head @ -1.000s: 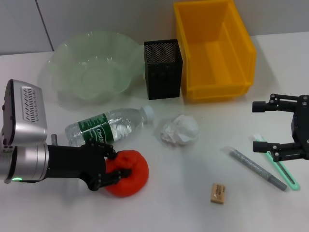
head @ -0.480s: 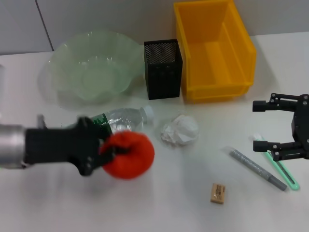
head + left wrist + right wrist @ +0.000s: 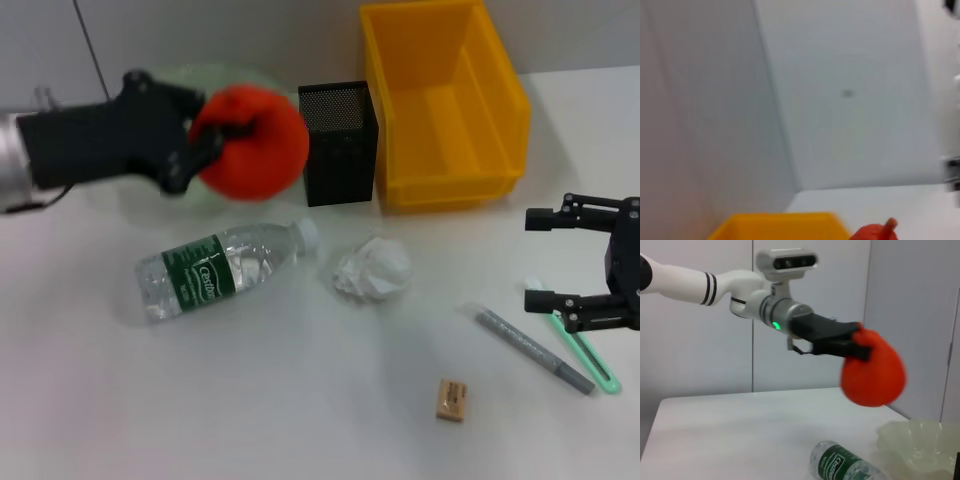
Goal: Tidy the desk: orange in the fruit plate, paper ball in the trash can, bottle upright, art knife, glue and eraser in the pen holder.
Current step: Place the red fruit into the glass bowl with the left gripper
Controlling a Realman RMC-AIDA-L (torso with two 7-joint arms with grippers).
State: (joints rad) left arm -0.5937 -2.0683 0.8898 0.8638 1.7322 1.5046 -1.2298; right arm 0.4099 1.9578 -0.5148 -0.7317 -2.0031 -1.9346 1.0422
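Left arm stretched across the left side of the head view, raised well above the tabletop, its black left gripper [image 3: 215, 140] clamped around the orange [image 3: 255, 142]. Right gripper [image 3: 545, 258] low at the right edge, fingers spread apart, holding nothing.

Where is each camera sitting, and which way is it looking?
Head view: from the robot's head, looking down at the desk; shows the left gripper holding the orange in front of the fruit plate, and the right gripper open near the desk's right edge.
Left wrist view: on the left arm, aimed at the wall; only the trash can rim and a bit of orange show.
Right wrist view: on the right arm, looking sideways across the desk at the left arm, the orange and the lying bottle.
Shared: all three see the orange.
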